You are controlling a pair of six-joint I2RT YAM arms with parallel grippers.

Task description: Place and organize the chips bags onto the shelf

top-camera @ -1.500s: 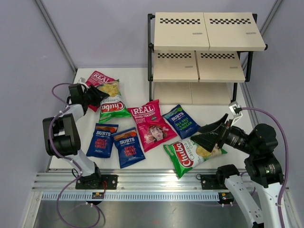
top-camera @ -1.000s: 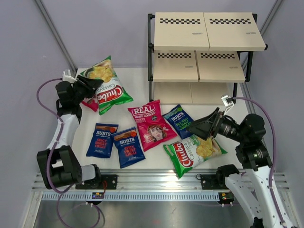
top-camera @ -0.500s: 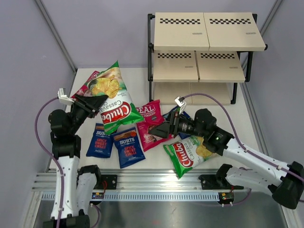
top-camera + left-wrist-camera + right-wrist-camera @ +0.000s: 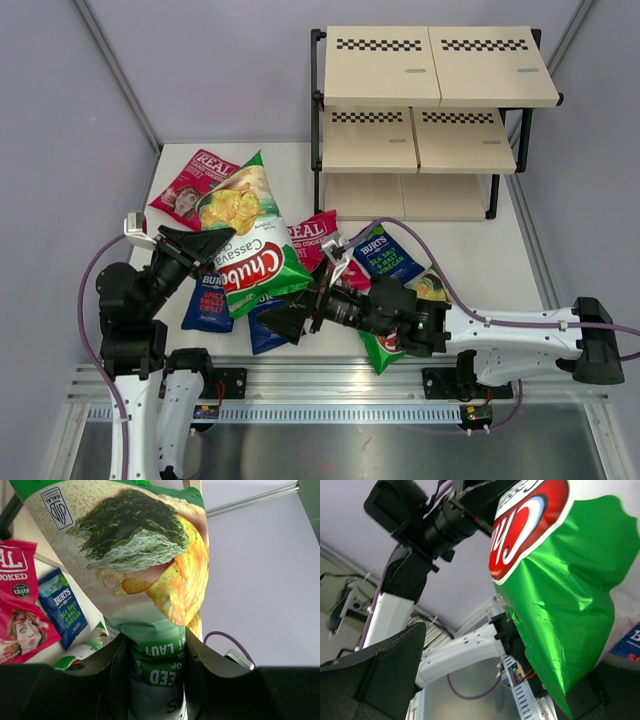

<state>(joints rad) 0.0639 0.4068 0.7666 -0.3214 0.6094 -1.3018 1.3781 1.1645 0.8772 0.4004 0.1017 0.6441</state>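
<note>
My left gripper (image 4: 207, 243) is shut on one long side of a green-and-white Chuba chips bag (image 4: 250, 238), holding it up off the table. In the left wrist view that bag (image 4: 142, 555) is pinched between both fingers (image 4: 116, 672). My right gripper (image 4: 292, 320) is open just below the bag's lower corner; in the right wrist view the green foil (image 4: 560, 600) hangs by one finger (image 4: 385, 672). On the table lie a REAL bag (image 4: 188, 184), another REAL bag (image 4: 312, 234), BURTS bags (image 4: 383, 255) (image 4: 208, 300), and a second Chuba bag (image 4: 428, 287) under the right arm. The shelf (image 4: 430, 70) stands at the back right with bare boards.
The right arm (image 4: 500, 335) stretches high above the near table from the right. The shelf's black frame post (image 4: 318, 120) stands just right of the held bag. Grey walls close in left and back; an aluminium rail (image 4: 330, 385) runs along the near edge.
The left arm has carried the Chuba bag nearer and to the right. The right arm has swept left, bringing its open jaws under the bag.
</note>
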